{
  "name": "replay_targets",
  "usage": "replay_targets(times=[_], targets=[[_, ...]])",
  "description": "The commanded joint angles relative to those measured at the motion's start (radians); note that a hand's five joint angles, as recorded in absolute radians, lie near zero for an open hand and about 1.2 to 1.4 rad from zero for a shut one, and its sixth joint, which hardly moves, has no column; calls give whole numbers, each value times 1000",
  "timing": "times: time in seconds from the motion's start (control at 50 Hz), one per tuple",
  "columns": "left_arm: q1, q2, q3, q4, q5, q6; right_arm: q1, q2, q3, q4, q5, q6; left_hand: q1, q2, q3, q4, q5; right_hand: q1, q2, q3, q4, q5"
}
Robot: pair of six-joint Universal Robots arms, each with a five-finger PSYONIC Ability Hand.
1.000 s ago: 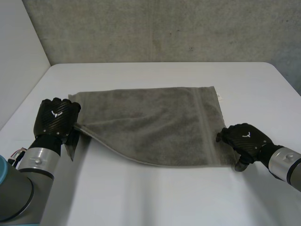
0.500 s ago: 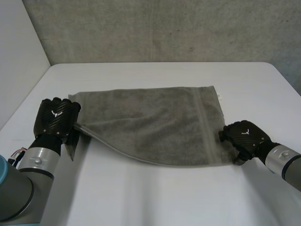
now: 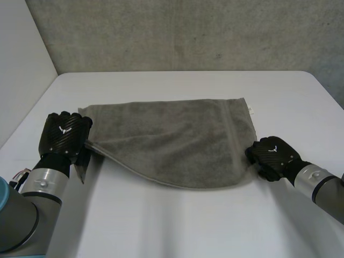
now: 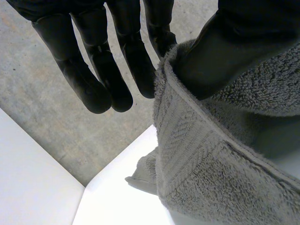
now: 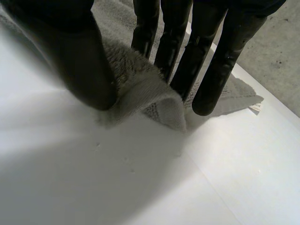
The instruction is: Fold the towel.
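Note:
A grey-brown towel (image 3: pixel 172 140) lies spread on the white table (image 3: pixel 188 226). My left hand (image 3: pixel 64 134) is at its near left corner, which it holds a little off the table. In the left wrist view the thumb (image 4: pixel 220 47) pins the towel's hem (image 4: pixel 211 154) against the fingers (image 4: pixel 136 61). My right hand (image 3: pixel 271 156) is at the near right corner. In the right wrist view that corner (image 5: pixel 145 91) is bunched into a small fold between the thumb (image 5: pixel 79 61) and the fingers (image 5: pixel 206 70), which close on it.
A small white label (image 3: pixel 251 109) sticks out of the towel's far right corner and lies beyond the right hand's fingertips as a label (image 5: pixel 254 107). A grey wall (image 3: pixel 188 32) stands behind the table, and a white panel (image 3: pixel 21 64) runs along its left side.
My right hand has slid inward onto the near right corner and its fingers have closed, bunching the corner up. The left hand and its corner have not moved.

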Motion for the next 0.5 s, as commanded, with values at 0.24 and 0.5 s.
replay_targets(times=[0.24, 0.5], targets=[[2, 17, 0, -12, 0, 2, -15, -140, 9, 70, 4, 62, -32, -111, -151, -113, -252, 319, 323, 333, 326, 336], [-4, 239, -95, -328, 24, 35, -151, -358, -1, 668, -33, -205, -32, -111, -151, -113, -252, 319, 323, 333, 326, 336]])
